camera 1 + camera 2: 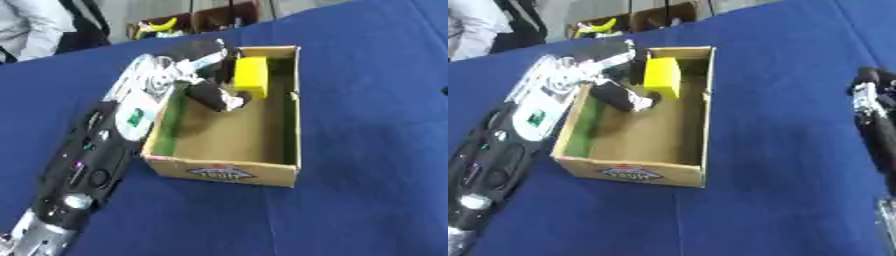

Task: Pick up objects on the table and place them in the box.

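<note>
The robot's left hand (203, 75) reaches into the cardboard box (262, 172), fingers curled around a yellow block (250, 75) at the far end, where a careless withdrawal could drag the block back out.

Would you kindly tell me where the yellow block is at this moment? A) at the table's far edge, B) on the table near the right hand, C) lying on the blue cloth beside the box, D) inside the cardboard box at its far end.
D: the yellow block sits within the walls of the cardboard box, at its far end, by the left robot hand.
</note>
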Available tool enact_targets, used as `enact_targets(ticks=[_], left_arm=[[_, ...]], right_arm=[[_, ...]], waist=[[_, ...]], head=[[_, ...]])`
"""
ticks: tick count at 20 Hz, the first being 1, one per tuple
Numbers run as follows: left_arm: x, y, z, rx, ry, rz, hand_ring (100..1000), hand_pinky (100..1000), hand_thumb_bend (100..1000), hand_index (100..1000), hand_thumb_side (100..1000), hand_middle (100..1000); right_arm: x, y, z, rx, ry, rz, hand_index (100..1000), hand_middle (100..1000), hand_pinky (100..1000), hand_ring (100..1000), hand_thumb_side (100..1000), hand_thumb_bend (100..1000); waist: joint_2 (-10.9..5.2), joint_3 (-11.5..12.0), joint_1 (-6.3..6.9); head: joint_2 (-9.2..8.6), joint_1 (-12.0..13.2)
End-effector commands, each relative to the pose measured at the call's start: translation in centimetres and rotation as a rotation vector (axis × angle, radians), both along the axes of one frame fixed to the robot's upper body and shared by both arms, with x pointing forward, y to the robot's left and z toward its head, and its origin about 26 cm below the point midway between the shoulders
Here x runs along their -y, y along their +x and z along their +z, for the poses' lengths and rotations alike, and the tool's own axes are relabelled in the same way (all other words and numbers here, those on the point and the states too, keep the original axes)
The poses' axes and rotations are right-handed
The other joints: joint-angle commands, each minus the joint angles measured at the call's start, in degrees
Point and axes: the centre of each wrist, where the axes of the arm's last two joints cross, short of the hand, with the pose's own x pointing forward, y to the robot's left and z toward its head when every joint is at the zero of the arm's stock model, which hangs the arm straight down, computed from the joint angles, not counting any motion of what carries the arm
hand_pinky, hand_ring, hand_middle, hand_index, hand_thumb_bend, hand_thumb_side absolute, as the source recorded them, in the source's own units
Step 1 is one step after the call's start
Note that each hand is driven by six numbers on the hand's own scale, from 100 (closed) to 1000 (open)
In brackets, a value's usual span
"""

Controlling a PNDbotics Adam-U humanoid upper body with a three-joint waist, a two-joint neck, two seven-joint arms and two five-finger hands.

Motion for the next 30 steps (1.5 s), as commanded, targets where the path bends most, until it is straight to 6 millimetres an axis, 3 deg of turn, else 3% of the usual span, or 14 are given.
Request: enact_targets(ticks=[1, 6, 9, 11, 14, 19, 22, 23, 25, 26, 27, 30], left_arm=[[-0.1, 0.1, 0.7, 0.022, 0.016, 0.006, 539, 366, 100, 665, 413, 511], [0.2, -0.1, 0.9, 0.021, 0.064, -0.046, 719, 507, 100, 888, 515, 764], [0.2, -0.3, 1.2, 0.029, 0.124, -0.058, 789, 582, 100, 954, 510, 847], [0.1, -0.3, 1.3, 0.031, 0.163, -0.055, 816, 618, 208, 979, 543, 879], [-0.1, -0.3, 1.5, 0.027, 0.221, -0.029, 859, 682, 443, 1000, 614, 933], [-0.3, -0.4, 2.0, 0.03, 0.299, 0.04, 895, 733, 651, 1000, 668, 978], [-0.3, -0.6, 2.2, 0.037, 0.313, 0.053, 895, 734, 657, 1000, 671, 979], [-0.3, -0.9, 2.8, 0.066, 0.292, 0.053, 880, 713, 694, 1000, 773, 959], [-0.5, -2.0, 4.3, 0.165, 0.194, 0.045, 860, 682, 686, 1000, 898, 940], [-0.8, -2.6, 5.3, 0.227, 0.116, 0.044, 842, 657, 599, 1000, 970, 922], [-1.3, -3.3, 6.2, 0.295, 0.029, 0.053, 833, 648, 569, 1000, 1000, 911], [-2.6, -5.1, 7.9, 0.434, -0.301, 0.033, 785, 585, 482, 982, 1000, 847]], right_arm=[[-0.1, -0.2, 0.9, 0.034, 0.003, 0.002, 814, 597, 900, 1000, 818, 100], [0.0, -0.2, 0.8, 0.031, 0.002, 0.002, 814, 596, 900, 1000, 818, 100], [0.0, -0.2, 0.8, 0.029, 0.001, 0.001, 814, 596, 900, 1000, 816, 100], [0.0, -0.2, 0.8, 0.03, 0.002, 0.001, 814, 596, 900, 1000, 817, 100], [0.0, -0.2, 0.8, 0.031, 0.003, 0.002, 813, 596, 900, 1000, 817, 100], [-0.1, -0.2, 0.8, 0.03, 0.003, 0.004, 813, 595, 900, 1000, 818, 100], [-0.1, -0.2, 0.8, 0.029, 0.003, 0.005, 813, 595, 900, 1000, 818, 100], [-0.1, -0.2, 0.8, 0.028, 0.004, 0.006, 813, 595, 900, 1000, 818, 100], [-0.1, -0.3, 0.7, 0.026, 0.007, 0.006, 812, 595, 900, 1000, 818, 100], [-0.1, -0.3, 0.7, 0.026, 0.008, 0.005, 812, 595, 900, 1000, 818, 100], [-0.1, -0.3, 0.6, 0.025, 0.009, 0.004, 812, 595, 900, 1000, 818, 100], [0.0, -0.3, 0.5, 0.023, 0.014, -0.002, 812, 595, 900, 1000, 818, 100]], waist=[[-0.89, -0.1, -0.65], [-0.83, -0.2, -0.49], [-0.84, -0.4, -0.44], [-0.84, -0.4, -0.45], [-0.85, -0.5, -0.49], [-0.87, -0.4, -0.6], [-0.88, -0.4, -0.64], [-0.98, -0.3, -0.71], [-1.2, 0.0, -0.85], [-1.32, 0.2, -0.94], [-1.42, 0.4, -1.02], [-1.74, 1.2, -1.26]], head=[[-0.96, 0.5], [-1.1, 0.8], [-1.0, 1.0], [-1.0, 1.0], [-0.93, 1.0], [-1.05, 1.2], [-1.12, 1.2], [-1.15, 1.2], [-1.1, 1.1], [-1.01, 0.9], [-0.96, 0.8], [-0.94, -0.1]])
